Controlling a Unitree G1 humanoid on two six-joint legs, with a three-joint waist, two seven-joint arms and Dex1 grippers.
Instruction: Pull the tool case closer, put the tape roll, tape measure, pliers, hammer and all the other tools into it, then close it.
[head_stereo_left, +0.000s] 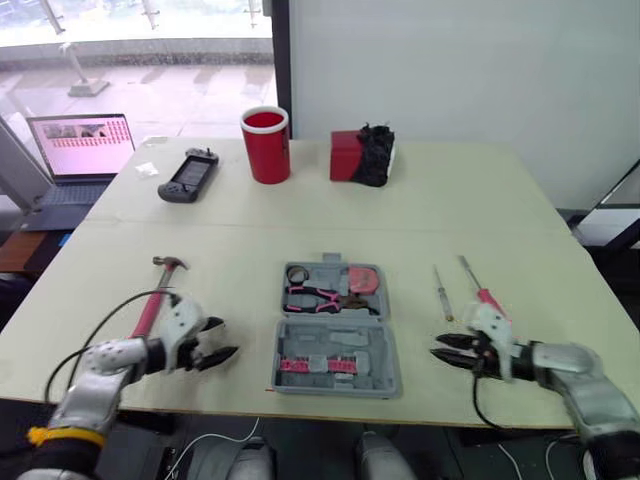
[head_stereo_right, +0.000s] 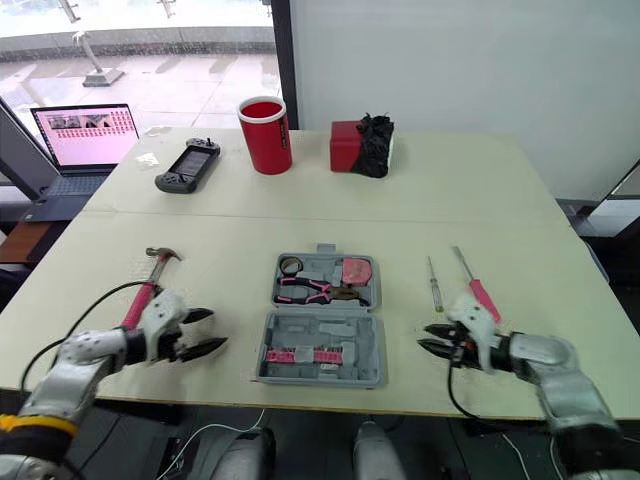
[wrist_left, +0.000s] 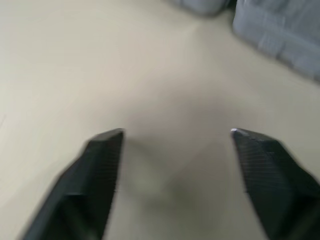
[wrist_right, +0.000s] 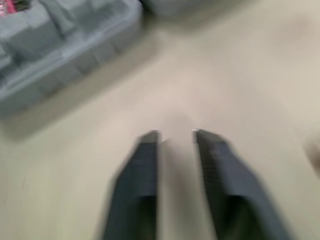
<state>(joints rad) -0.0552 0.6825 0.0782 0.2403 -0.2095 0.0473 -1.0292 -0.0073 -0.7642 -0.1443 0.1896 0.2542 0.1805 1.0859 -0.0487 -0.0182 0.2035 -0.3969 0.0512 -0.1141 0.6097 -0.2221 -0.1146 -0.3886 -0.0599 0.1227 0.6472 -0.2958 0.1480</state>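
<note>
Hovering low over the near table (head_stereo_left: 420, 200) edge, the left gripper (head_stereo_left: 228, 338) gapes wide, empty; the right gripper (head_stereo_left: 438, 348) is barely parted, empty too. Between them lies the open tool case (head_stereo_left: 372, 340), pliers (head_stereo_left: 312, 296) inside. The hammer (head_stereo_left: 150, 303) sits just behind the left gripper, screwdrivers (head_stereo_left: 488, 297) behind the right.

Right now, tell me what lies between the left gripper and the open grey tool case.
Bare beige tabletop only, from left gripper to open grey tool case; left eye view shows it.
</note>
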